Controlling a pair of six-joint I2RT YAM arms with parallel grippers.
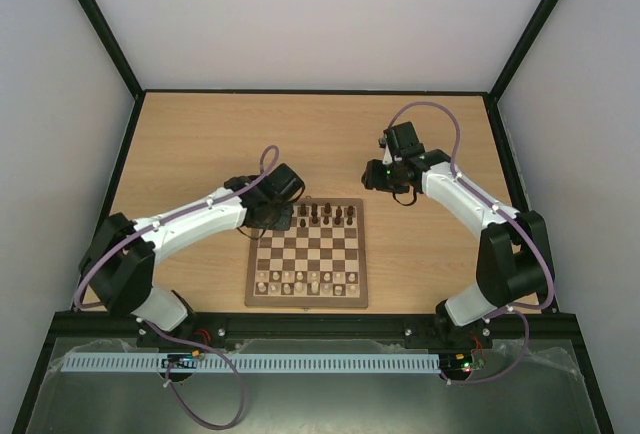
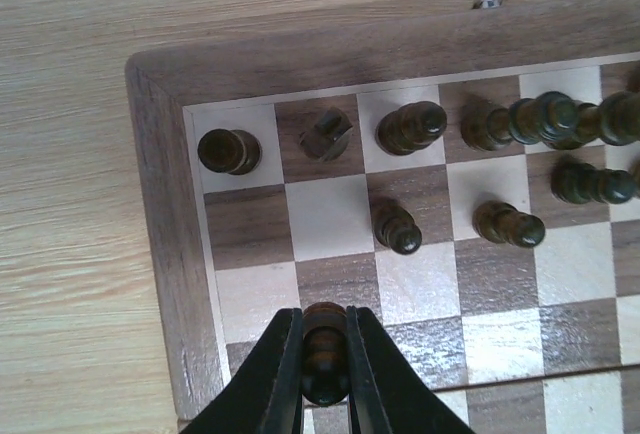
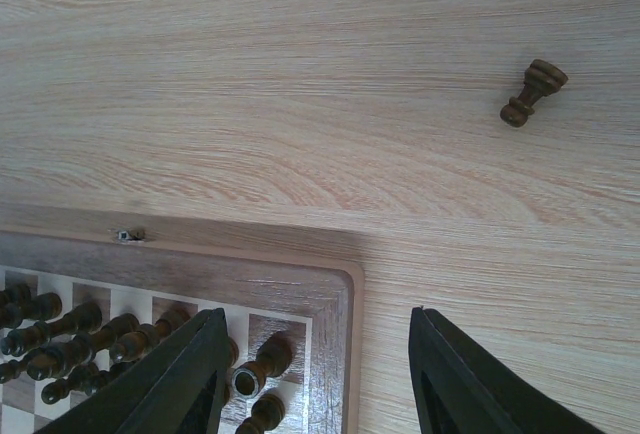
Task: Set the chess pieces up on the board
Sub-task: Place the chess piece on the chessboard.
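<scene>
Left end effector (image 2: pixel 324 322) clamped on dark pawn (image 2: pixel 325 366) | right end effector (image 3: pixel 318 316) apart

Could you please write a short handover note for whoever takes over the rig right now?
Left gripper shut on a dark pawn near the board's far left corner.
Right gripper open, empty, by the far right corner.
Done: pale pieces on the near rows, most dark pieces on the far rows.
Left: seat the held pawn on a bare second-row square there, then fetch the stray dark piece lying on the table.
</scene>
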